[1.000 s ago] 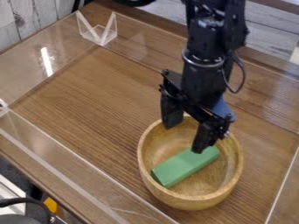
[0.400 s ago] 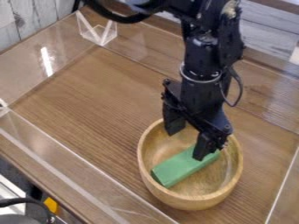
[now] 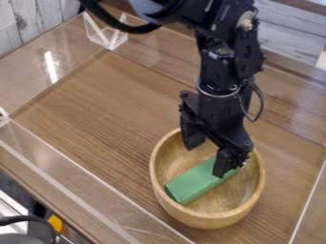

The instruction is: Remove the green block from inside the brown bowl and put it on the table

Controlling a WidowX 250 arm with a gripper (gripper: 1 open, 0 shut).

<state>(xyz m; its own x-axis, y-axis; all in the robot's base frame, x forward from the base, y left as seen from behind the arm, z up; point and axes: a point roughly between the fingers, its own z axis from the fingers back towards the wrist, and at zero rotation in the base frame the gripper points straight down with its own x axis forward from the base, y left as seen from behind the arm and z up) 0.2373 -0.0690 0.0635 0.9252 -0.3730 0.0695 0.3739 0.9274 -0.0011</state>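
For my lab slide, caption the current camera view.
Black robot jaws spread open over a green block inside a round brown bowl.

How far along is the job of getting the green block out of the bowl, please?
Nothing looks finished: the green block lies inside the brown bowl. The open gripper is over the bowl, apparently lining up. Gripping, lifting and placing on the table remain.

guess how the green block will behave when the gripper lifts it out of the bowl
The green block will probably stay stiff, since its edges look straight and it shows no sag. With its flat faces, it seems unlikely to roll, though it may slide a little on the curved inside of the brown bowl if nudged.
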